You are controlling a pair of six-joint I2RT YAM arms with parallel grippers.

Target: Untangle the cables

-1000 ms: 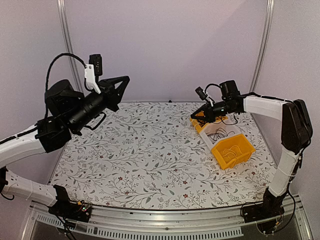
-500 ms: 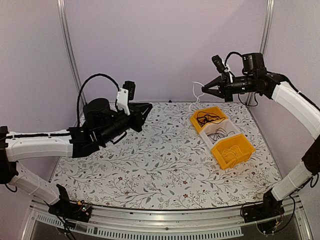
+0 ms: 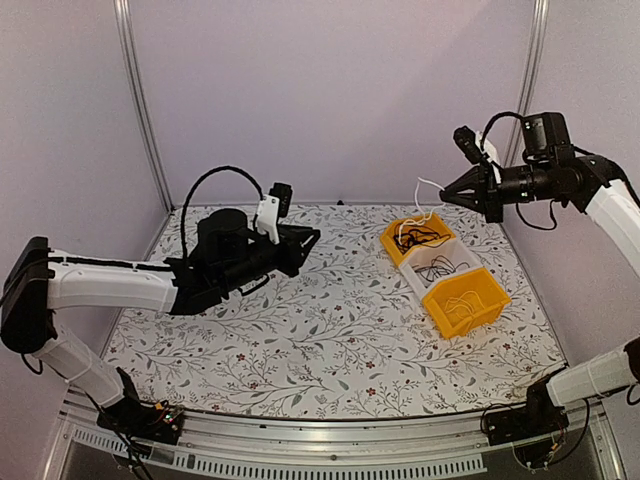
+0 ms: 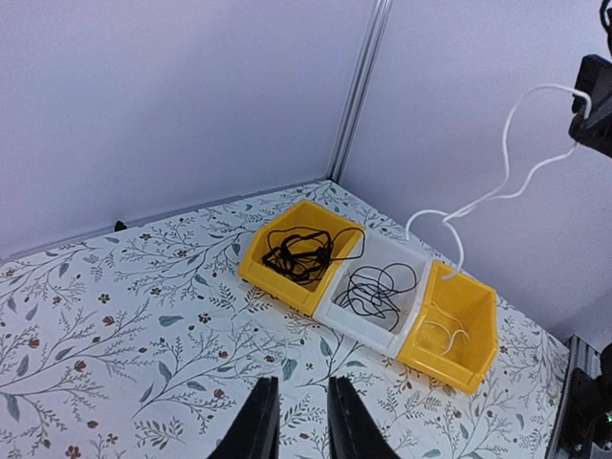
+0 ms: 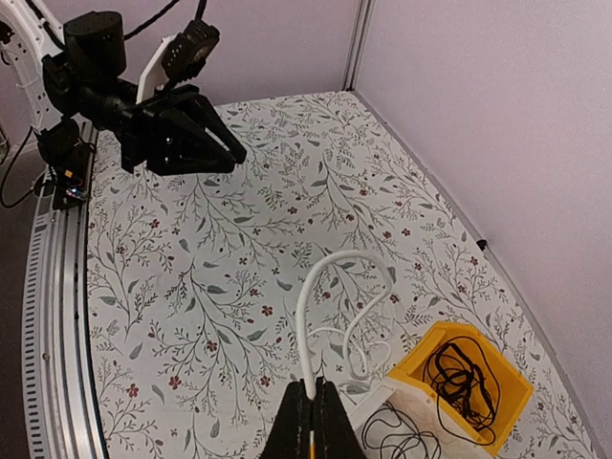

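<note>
The right gripper (image 5: 311, 392) is high above the table (image 3: 300, 330), at about 2 o'clock from the table's middle in the top view. Its fingers are pressed together on a white cable (image 5: 300, 325). From the fingertips this cable rises, makes a loop in the air and then hangs down toward a row of three bins that stand touching one another at about 3 o'clock on the table. Its lower end hangs in the air, and in the near yellow bin (image 4: 478, 311) thin white cord lies on the bottom. The far yellow bin (image 4: 263, 251) holds a bundle of black cables (image 4: 298, 253), and the white bin (image 4: 402, 258) between the two yellow ones holds one more black cable (image 4: 375, 287), loosely coiled.

The left gripper (image 4: 300, 392) hovers over the table at about 11 o'clock and points toward the bins, well apart from them. Its fingers have a narrow gap between them and hold nothing
</note>
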